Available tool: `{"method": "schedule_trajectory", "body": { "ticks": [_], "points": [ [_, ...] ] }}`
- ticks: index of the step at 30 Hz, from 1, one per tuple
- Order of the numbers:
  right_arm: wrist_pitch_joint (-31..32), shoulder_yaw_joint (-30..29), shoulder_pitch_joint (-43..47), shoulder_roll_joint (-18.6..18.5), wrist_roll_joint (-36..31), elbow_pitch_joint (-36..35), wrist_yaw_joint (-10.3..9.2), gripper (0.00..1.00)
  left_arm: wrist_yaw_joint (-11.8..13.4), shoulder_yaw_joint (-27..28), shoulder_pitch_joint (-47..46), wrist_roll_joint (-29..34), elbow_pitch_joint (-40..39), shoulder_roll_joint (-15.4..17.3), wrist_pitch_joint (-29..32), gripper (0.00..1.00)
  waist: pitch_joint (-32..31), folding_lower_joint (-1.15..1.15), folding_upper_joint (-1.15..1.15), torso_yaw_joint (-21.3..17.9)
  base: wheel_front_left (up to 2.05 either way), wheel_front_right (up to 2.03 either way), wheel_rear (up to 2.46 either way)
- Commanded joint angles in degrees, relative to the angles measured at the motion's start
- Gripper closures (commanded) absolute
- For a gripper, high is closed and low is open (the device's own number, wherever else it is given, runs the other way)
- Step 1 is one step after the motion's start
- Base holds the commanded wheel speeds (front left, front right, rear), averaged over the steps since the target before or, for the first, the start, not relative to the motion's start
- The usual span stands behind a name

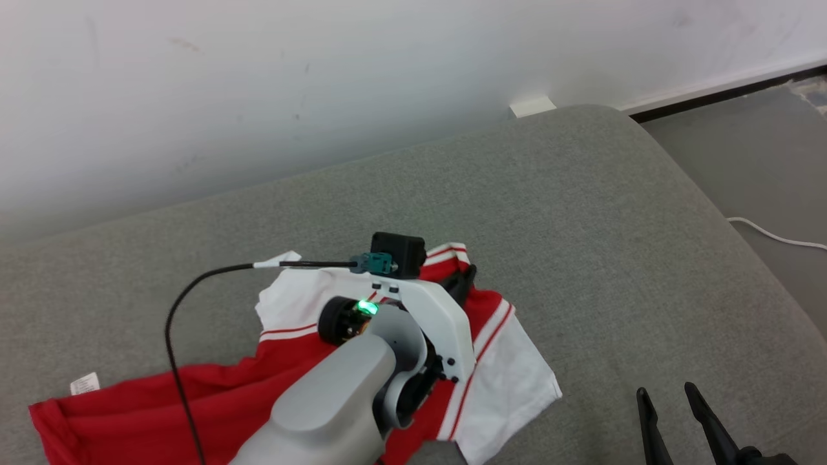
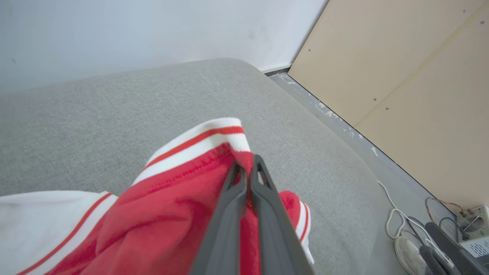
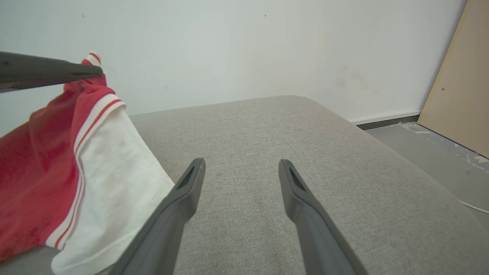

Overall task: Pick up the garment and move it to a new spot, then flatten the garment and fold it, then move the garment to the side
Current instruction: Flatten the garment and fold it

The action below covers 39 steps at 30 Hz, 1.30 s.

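Observation:
A red garment [image 1: 161,400] with white sleeves and red-striped trim lies rumpled on the grey cushion [image 1: 581,226], at the lower left of the head view. My left gripper [image 1: 466,276] is shut on a red fold near the striped trim and holds that part raised above the cushion. The left wrist view shows the left gripper [image 2: 246,162] with its tips pinched on the garment [image 2: 172,191]. My right gripper [image 1: 665,391] stands open over bare cushion to the right of the garment. From the right wrist, the right gripper [image 3: 240,164] is apart from the white sleeve of the garment [image 3: 110,172].
A white wall runs behind the cushion. The cushion's rounded edge drops to grey floor on the right, where a white cable [image 1: 775,236] lies. A plywood panel [image 2: 401,76], a shoe [image 2: 410,254] and a small box [image 2: 473,229] stand on that side.

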Motion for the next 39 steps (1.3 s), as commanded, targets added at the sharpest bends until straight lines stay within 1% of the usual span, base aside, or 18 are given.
{"method": "schedule_trajectory", "body": {
  "ticks": [1,2,4,5,9,11,14,17,19,22,26,30,34,37,39],
  "points": [
    [0.0,0.1,-1.0,0.0,0.5,0.1,-0.13,0.00,0.2,-0.6,-1.7,1.4,2.7,0.1,-2.7,0.17,1.4,0.00,0.00,-1.2,0.00,0.00,0.00],
    [0.0,0.1,-1.1,0.1,0.5,0.2,-0.13,0.00,0.2,-1.1,-2.1,1.4,4.3,0.1,-4.5,0.00,1.6,0.00,0.00,-1.3,0.00,0.00,0.00],
    [0.0,0.1,-1.3,0.2,0.5,0.3,-0.13,0.00,0.2,-1.9,-3.4,0.9,6.2,0.1,-7.6,0.00,1.9,0.00,0.00,-1.4,0.00,0.00,0.00],
    [0.0,0.1,-1.3,0.2,0.5,0.3,-0.13,0.00,0.2,-1.9,-3.4,0.9,6.2,0.1,-7.6,0.00,1.9,0.00,0.00,-1.4,0.00,0.00,0.00],
    [0.0,-0.7,-1.3,0.3,0.4,0.2,-0.13,0.00,-0.5,-5.4,-5.0,0.4,8.2,0.1,-11.9,0.00,2.1,0.00,0.00,-0.1,0.00,0.00,0.00],
    [0.0,-1.0,-1.2,0.3,0.1,0.2,-0.13,0.00,0.0,-6.6,-5.9,0.8,8.7,0.1,-14.5,0.00,1.8,0.00,0.00,0.8,0.00,0.00,0.00],
    [0.0,-1.5,-0.8,0.3,-0.3,-0.1,-0.13,0.00,0.8,-6.9,-5.9,0.2,8.4,0.1,-17.8,0.00,1.1,0.00,0.00,2.3,0.00,0.00,0.00],
    [0.0,-2.2,0.1,0.0,-0.7,-0.7,-0.13,0.00,1.6,-6.4,-4.5,0.8,7.9,0.1,-19.4,0.00,0.0,0.00,0.00,4.2,0.00,0.00,0.00],
    [0.0,-2.9,0.5,-0.4,-1.1,-1.3,-0.13,0.00,2.2,-5.3,-2.9,1.4,7.3,0.2,-19.9,0.00,-0.9,0.00,0.00,5.4,0.00,0.00,0.00],
    [0.0,-3.7,1.4,-1.0,-2.1,-2.4,-0.13,0.00,3.5,-2.9,-0.1,3.6,5.3,1.8,-20.1,0.00,-2.5,0.00,0.00,7.4,0.00,0.00,0.00],
    [0.1,-5.3,2.8,-1.8,-3.0,-3.9,-0.13,0.00,5.8,0.9,7.1,8.1,-0.7,4.4,-20.0,0.00,-4.7,0.00,0.00,10.3,0.00,0.00,0.00],
    [0.1,-7.9,4.3,-2.2,-3.2,-5.1,-0.13,0.00,8.2,4.1,14.8,12.9,-7.3,7.9,-20.0,0.00,-6.2,0.00,0.00,13.4,0.00,0.00,0.00],
    [0.1,-10.6,5.2,-2.1,-3.7,-6.0,-0.13,0.00,9.6,8.1,22.2,16.5,-12.8,10.6,-20.0,0.00,-7.3,0.00,0.00,16.6,0.00,0.00,0.00],
    [0.0,-11.3,5.4,-2.2,-4.5,-6.0,-0.13,0.00,10.9,11.8,27.1,19.2,-16.3,11.6,-20.0,0.00,-7.9,0.00,0.00,18.5,0.00,0.00,0.00],
    [0.1,-11.5,5.5,-2.1,-4.8,-5.6,-0.13,0.00,11.2,14.1,30.3,20.9,-18.2,12.2,-20.0,0.00,-8.4,0.00,0.00,19.4,0.00,0.00,0.00]
  ]
}}
